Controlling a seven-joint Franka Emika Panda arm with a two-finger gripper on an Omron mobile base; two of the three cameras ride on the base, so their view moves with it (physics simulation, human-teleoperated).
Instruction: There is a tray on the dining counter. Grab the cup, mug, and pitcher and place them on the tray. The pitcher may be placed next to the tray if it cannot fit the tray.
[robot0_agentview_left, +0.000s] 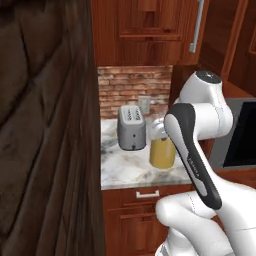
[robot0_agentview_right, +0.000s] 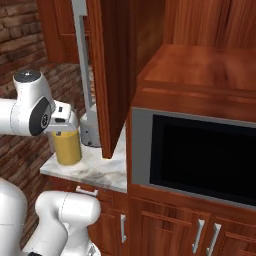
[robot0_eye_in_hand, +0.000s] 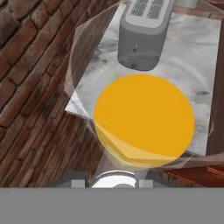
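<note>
1 gripper (robot0_agentview_right: 64, 131) sits at the top of the pitcher (robot0_agentview_right: 68, 147), right over its rim, at the end of the white arm that reaches across from the left of the right base view. Its fingers are hidden there by the hand's own housing, and in the hand view the tips are lost behind the grey band, so whether the jaws are clamped on the pitcher's wall or merely straddling it cannot be told. The hand view looks straight down into the pitcher (robot0_eye_in_hand: 144, 118): a clear, faceted wall flaring toward the camera and a round yellow-orange disc at its bottom.

From the left base view the pitcher (robot0_agentview_left: 161, 152) stands upright on a small marble counter (robot0_agentview_left: 125, 167), near its front right part, with the arm's dark-striped forearm crossing in front of its right side. Just beside it to the left stands a grey 2-slot toaster (robot0_agentview_left: 132, 127), close but apart from it. Behind the toaster, against the red brick backsplash (robot0_agentview_left: 132, 87), is a pale wall outlet or switch plate whose details are too faint to make out.

Below the counter a reddish wood drawer front carries a pale handle (robot0_agentview_left: 147, 194). Reddish wood wall cabinets hang above. In the right base view an open cabinet door (robot0_agentview_right: 107, 75) hangs edge-on just right of the pitcher, and further right a built-in microwave (robot0_agentview_right: 200, 155) with a dark window sits in the wood cabinetry.
</note>
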